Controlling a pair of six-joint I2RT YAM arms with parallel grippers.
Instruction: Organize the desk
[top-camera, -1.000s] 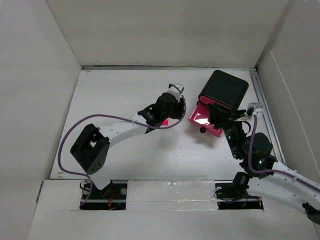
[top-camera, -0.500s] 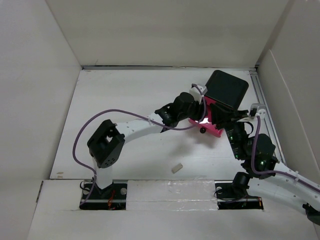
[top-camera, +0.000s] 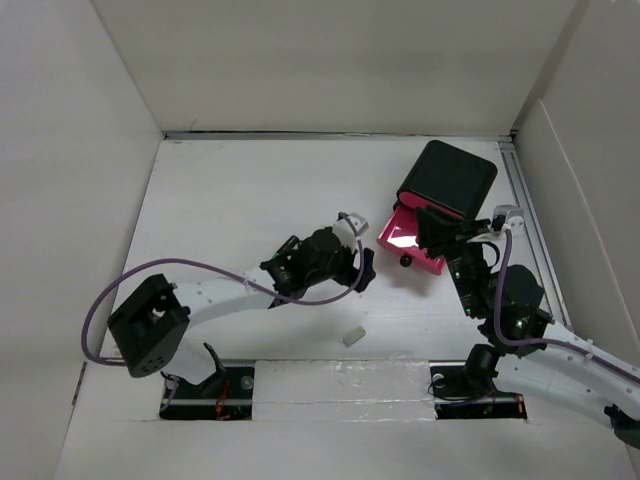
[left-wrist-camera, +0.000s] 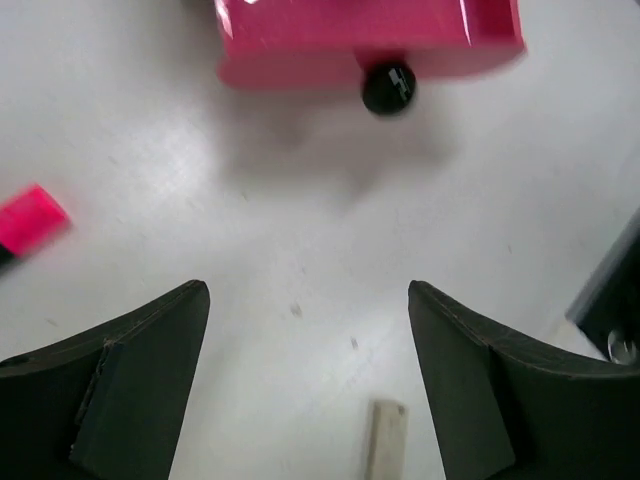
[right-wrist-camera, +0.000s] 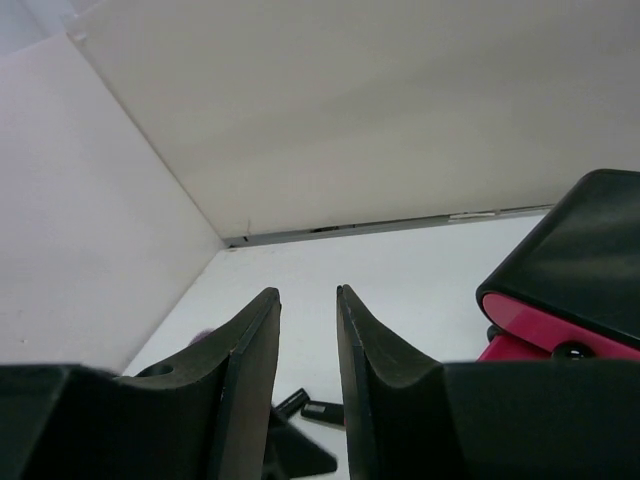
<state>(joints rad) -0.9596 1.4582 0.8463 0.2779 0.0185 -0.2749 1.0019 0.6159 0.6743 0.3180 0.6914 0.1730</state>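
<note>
The bench (top-camera: 230, 200) lies under both arms. At its far right corner a pink drawer (top-camera: 408, 240) stands open from the box (top-camera: 455, 178). A pale stick (top-camera: 352, 336) by the near edge and a pink piece (left-wrist-camera: 28, 220) lie loose, so I'd say tidying is unfinished. Left jaws gape wide, empty; right jaws are narrow, gripping nothing.
</note>
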